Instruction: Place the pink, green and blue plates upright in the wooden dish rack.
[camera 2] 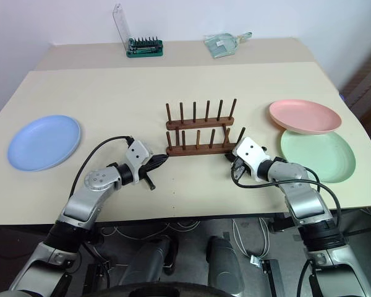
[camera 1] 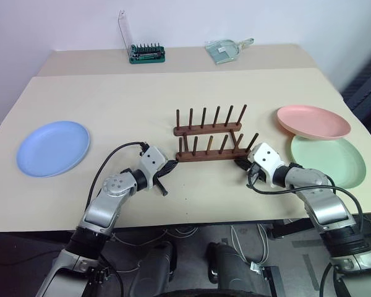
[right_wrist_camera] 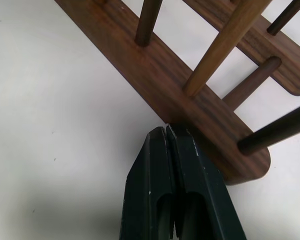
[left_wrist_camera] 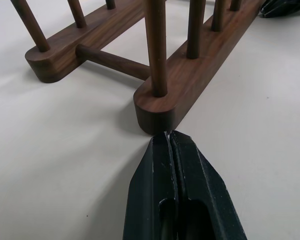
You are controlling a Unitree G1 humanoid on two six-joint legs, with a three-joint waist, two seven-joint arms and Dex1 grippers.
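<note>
The wooden dish rack (camera 1: 209, 141) stands empty at the table's middle, two dark rails with upright pegs. My left gripper (camera 1: 172, 165) is shut, its tip against the left end of the near rail (left_wrist_camera: 157, 111). At the near rail's right end (right_wrist_camera: 225, 150) my right gripper (camera 1: 240, 162) is also shut, its tip touching the wood. The blue plate (camera 1: 53, 147) lies flat at the far left. At the right, the pink plate (camera 1: 313, 122) rests tilted on the far edge of the green plate (camera 1: 329, 159).
A green screwdriver-bit holder (camera 1: 147, 54) with its clear lid raised and a small clear dustpan sit on the second table at the back. The table's front edge runs just below both arms.
</note>
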